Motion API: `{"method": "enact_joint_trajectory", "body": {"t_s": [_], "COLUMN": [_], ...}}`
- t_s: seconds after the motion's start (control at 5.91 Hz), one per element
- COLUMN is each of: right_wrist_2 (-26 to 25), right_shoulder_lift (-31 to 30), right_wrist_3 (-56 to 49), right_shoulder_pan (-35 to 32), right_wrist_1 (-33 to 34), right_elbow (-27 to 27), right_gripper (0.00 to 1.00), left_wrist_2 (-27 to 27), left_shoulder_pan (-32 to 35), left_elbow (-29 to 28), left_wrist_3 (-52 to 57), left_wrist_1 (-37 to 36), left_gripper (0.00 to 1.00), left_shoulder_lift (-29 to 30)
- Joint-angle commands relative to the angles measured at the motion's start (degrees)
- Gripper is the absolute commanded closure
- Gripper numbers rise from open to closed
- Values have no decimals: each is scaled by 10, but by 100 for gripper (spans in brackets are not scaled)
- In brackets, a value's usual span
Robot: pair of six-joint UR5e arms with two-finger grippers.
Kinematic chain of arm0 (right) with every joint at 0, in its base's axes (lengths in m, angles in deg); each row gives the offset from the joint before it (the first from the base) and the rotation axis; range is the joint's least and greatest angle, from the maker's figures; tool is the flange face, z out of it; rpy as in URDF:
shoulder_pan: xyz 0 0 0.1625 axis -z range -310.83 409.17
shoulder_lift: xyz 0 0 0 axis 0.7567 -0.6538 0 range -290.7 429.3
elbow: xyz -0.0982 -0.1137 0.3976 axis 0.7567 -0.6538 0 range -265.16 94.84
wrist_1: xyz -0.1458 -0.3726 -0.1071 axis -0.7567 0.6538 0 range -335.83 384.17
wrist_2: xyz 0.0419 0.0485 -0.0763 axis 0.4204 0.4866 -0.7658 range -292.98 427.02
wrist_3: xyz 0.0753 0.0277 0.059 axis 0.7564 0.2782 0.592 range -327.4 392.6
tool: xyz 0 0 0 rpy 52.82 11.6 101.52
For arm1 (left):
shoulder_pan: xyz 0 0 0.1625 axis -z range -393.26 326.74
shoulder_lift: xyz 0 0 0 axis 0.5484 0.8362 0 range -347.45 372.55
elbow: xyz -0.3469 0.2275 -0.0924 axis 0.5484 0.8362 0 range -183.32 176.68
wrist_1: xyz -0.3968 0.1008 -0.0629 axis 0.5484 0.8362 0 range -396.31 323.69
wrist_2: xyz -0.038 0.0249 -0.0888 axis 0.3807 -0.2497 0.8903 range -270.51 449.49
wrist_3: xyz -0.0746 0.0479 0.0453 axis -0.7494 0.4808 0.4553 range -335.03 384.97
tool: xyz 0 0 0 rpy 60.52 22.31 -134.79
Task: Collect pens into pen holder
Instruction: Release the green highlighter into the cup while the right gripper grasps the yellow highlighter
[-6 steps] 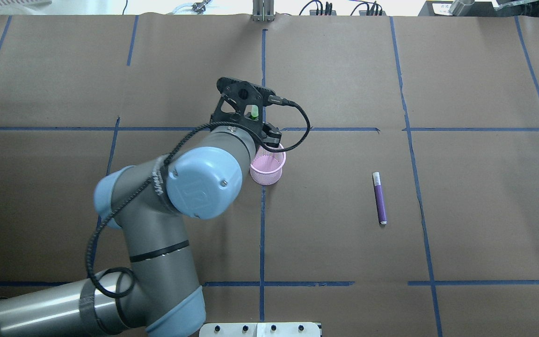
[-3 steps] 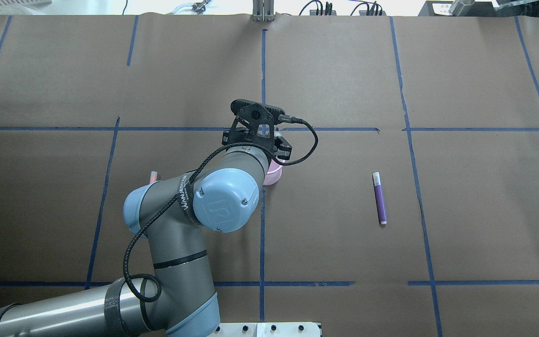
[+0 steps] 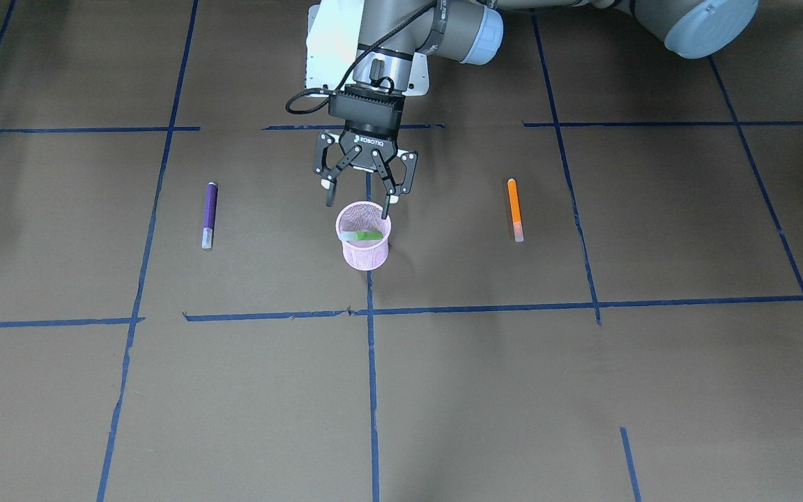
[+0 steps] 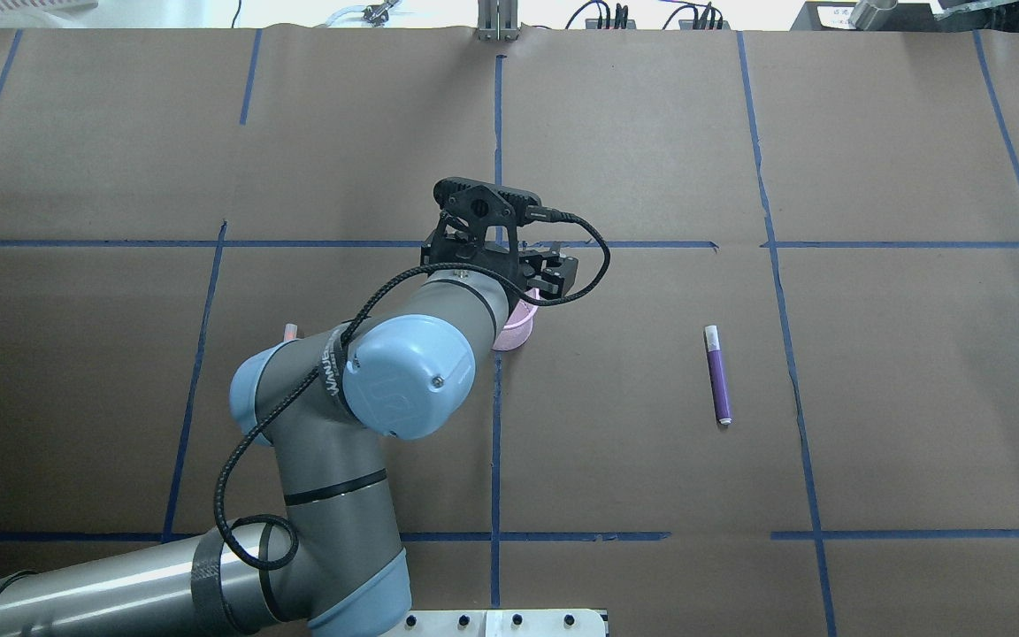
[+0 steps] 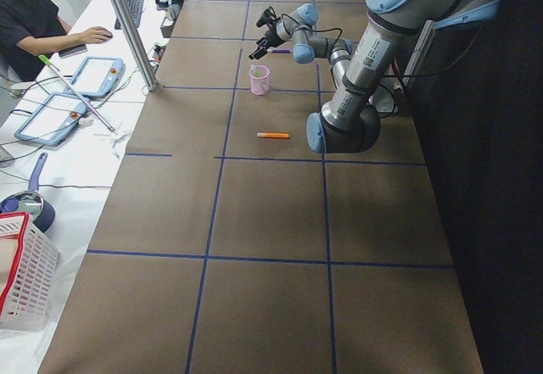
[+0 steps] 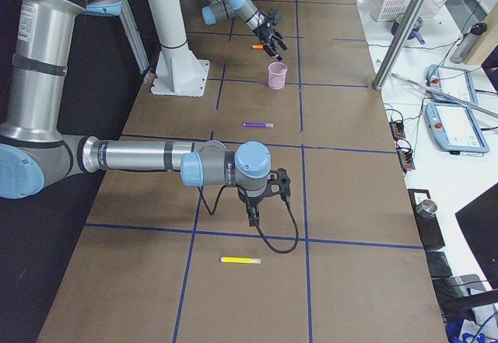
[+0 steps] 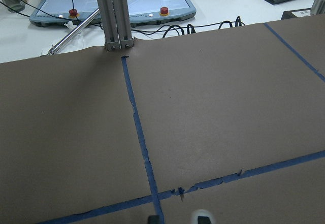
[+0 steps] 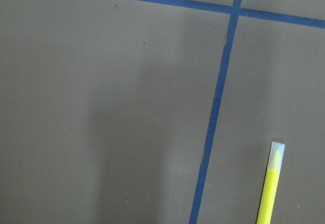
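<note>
The pink mesh pen holder (image 3: 364, 252) stands at the table's middle, with the green pen (image 3: 368, 236) lying slanted inside its rim. My left gripper (image 3: 358, 206) hangs open just above the holder, holding nothing. The arm hides most of the holder (image 4: 518, 331) from overhead. The purple pen (image 4: 719, 374) lies flat to the holder's right in the overhead view. The orange pen (image 3: 515, 209) lies flat on the other side. My right gripper (image 6: 254, 217) hovers low at the table's right end; it is open.
A yellow pen (image 6: 240, 260) lies near my right gripper, also seen as a yellow pen (image 8: 270, 188) in the right wrist view. Blue tape lines (image 3: 371, 362) cross the brown paper. A person (image 5: 34, 26), tablets and a white basket (image 5: 21, 281) sit beyond the table edge.
The left arm carried the green pen over the holder. The gripper opened, and the pen now lies in the holder.
</note>
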Motion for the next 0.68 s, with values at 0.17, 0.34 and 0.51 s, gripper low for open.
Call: {"method": "enact_joint_trajectory", "body": {"t_s": [0.17,0.34,0.51], "right_wrist_2": [-46,-43,-42], "right_shoulder_lift": [29,35,43], "right_wrist_3": [17,17,18], "right_shoulder_pan": [5,5,5], "right_wrist_1": [-46,-53,-89], "right_elbow": [-132,-173,-221], "right_gripper": [7,6,6], "left_wrist_2": [3,3,3], "left_shoulder_pan": [12,14,14], "left_elbow": [3,3,3], "left_wrist_3": [0,0,-3], "left_wrist_1": [12,12,12], "left_gripper": [0,0,0], "left_shoulder_lift": [-27,-27,-28]}}
